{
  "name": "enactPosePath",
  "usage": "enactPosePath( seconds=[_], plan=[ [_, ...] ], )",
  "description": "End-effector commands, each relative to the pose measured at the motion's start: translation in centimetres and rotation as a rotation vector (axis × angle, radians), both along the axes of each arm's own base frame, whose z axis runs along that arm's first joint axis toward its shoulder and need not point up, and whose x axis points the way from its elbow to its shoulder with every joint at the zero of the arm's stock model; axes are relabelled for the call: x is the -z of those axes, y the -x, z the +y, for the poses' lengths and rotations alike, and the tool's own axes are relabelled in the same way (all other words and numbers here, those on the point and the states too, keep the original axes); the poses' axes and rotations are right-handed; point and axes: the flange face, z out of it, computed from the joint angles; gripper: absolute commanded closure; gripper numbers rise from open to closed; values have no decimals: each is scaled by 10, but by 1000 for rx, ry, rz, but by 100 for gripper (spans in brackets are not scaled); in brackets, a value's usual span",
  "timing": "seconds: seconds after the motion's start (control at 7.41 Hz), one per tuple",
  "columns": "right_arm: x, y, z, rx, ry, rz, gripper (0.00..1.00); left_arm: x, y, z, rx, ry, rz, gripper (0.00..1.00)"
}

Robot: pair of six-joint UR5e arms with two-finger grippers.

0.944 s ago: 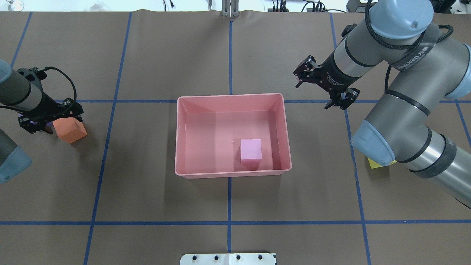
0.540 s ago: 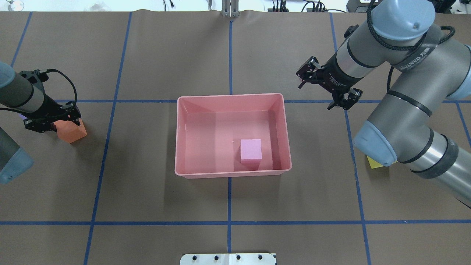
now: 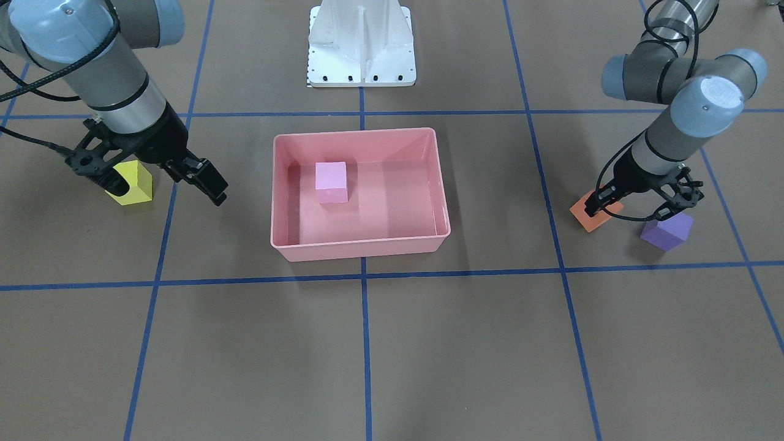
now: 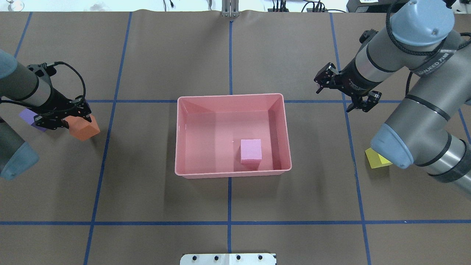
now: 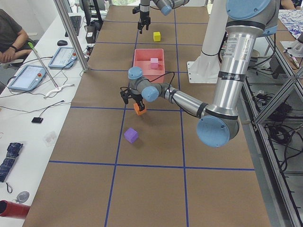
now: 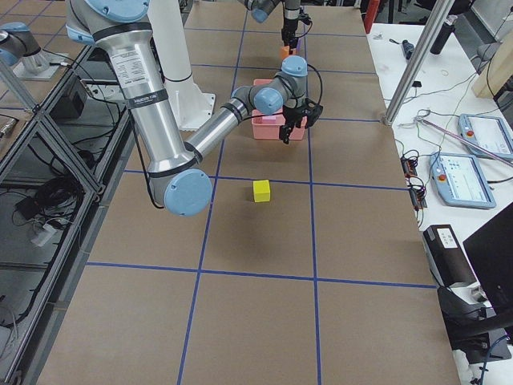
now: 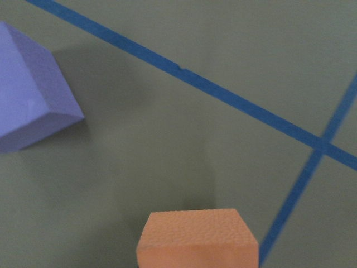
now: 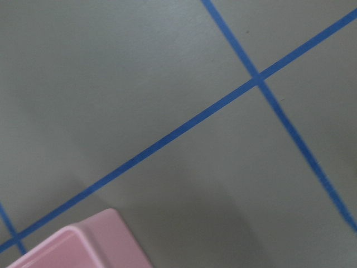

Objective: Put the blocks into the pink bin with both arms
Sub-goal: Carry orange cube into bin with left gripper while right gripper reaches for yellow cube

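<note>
Blocks first: the lilac block (image 4: 251, 151) sits on the floor of the pink bin (image 4: 232, 97), in the corner nearest the robot's right side, so I count one of four as done. The orange block (image 4: 85, 129) is at the tip of the left tool (image 4: 75, 120), which looks clamped on it. Its tilt and the shadow below it suggest it is lifted just clear of the desk (image 4: 154, 198), ready for the carry to the bin. The purple block (image 4: 27, 116) lies just beside that tool, probably left for a later trip. The right tool (image 4: 334, 96) hangs spread wide with nothing in it, off the bin's far corner and well apart from the yellow block (image 4: 374, 159), which I judge to be its next target.

From overhead, the right arm (image 4: 393, 147) covers part of the yellow block and the left arm (image 4: 22, 88) hides much of the purple one. The left wrist camera shows the orange block but none of the tool, so I cannot confirm contact there. The right wrist camera catches only one bin corner and blue tape.
</note>
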Motion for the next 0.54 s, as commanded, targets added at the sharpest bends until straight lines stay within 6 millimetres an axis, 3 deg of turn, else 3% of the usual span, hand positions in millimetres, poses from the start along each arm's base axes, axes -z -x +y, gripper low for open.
enactPosePath(
  seconds=[0.0,0.13,0.27,0.4],
  plan=[
    [-66,-43,12,102,-105,54,1,142,-17,-15,82,63,62,100],
    [-99,-58,25,131,-157,44,1,178,-43,-3,71,77,91,100],
    [-118,-68,37,148,-186,38,1,202,-81,15,36,91,106,100],
    [-127,-72,44,165,-203,30,1,214,-93,23,44,87,109,100]
  ],
)
